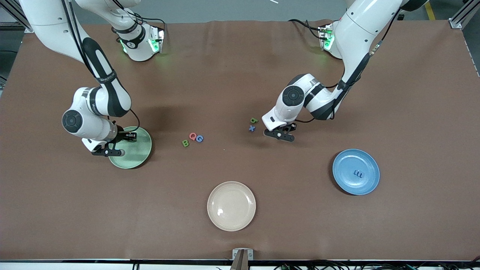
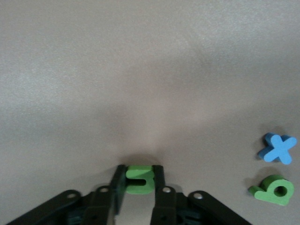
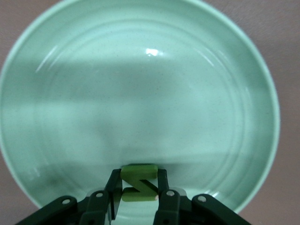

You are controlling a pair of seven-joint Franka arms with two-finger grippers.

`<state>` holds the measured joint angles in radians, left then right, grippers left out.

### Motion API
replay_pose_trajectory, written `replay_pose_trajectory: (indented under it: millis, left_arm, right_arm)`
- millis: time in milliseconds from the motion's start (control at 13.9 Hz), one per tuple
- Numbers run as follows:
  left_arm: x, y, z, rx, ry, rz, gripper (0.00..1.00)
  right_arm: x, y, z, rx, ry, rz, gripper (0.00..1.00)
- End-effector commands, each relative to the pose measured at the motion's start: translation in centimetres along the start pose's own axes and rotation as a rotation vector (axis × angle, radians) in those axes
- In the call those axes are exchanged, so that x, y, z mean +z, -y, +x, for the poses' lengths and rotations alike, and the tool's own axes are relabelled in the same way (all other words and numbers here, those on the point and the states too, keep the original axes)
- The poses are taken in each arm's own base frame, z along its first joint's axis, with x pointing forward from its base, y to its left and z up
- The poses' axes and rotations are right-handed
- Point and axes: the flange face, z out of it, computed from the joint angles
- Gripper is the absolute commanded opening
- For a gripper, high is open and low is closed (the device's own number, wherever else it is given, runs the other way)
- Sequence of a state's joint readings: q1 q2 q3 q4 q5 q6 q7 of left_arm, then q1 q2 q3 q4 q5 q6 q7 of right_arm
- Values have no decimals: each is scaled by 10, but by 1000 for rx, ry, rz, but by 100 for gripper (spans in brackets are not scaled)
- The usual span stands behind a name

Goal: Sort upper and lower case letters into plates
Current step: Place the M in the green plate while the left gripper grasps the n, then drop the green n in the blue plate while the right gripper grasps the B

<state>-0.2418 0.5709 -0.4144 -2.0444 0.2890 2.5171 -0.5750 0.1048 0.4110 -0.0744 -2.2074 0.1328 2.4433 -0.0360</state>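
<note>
Left gripper [image 2: 139, 187] clamps a small green letter [image 2: 139, 180] over the table, blue x [image 2: 279, 149] and green letter [image 2: 273, 190] just beside | right gripper [image 3: 139, 190] pinches green N [image 3: 138, 183] over pale green plate [image 3: 70, 93] | blue plate [image 1: 369, 180] holds blue m [image 1: 358, 173]

Even overhead light fills the front view; the arms cast soft shadows on the brown desk [image 1: 240, 75]. Glare spots sit on the cream plate [image 1: 231, 206] and pale green plate [image 3: 140, 93]. Both wrist views are soft, the fingers [image 2: 161, 187] blurred.
</note>
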Motion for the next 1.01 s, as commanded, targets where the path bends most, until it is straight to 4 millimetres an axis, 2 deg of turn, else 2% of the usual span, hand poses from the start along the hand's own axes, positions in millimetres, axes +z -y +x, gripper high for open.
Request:
replay_pose_trajectory:
  millis: [0,72,288,432,576,647,791,935]
  left_arm:
    - [-11,11,12,-24,8,37,5]
    - [-21,21,22,-42,19,55,2]
    - [-71,56,59,-115,16,94,2]
    - [-94,93,84,-181,-10,87,2]
    - [-108,146,102,-237,-36,75,2]
    - [-110,168,105,-231,-37,74,3]
    - [-112,228,109,-217,-51,100,3]
    - [-104,262,110,-204,-52,124,3]
  right_arm:
    - [-3,1,-1,-18,-6,1,100]
    - [-10,2,1,-18,-2,3,100]
    - [-58,23,21,-13,50,19,100]
    - [-71,55,24,42,50,13,100]
    - [-70,98,19,78,30,2,100]
    - [-70,118,18,112,7,0,100]
    - [-67,162,14,179,-59,7,100]
    - [-45,194,12,293,-103,17,100]
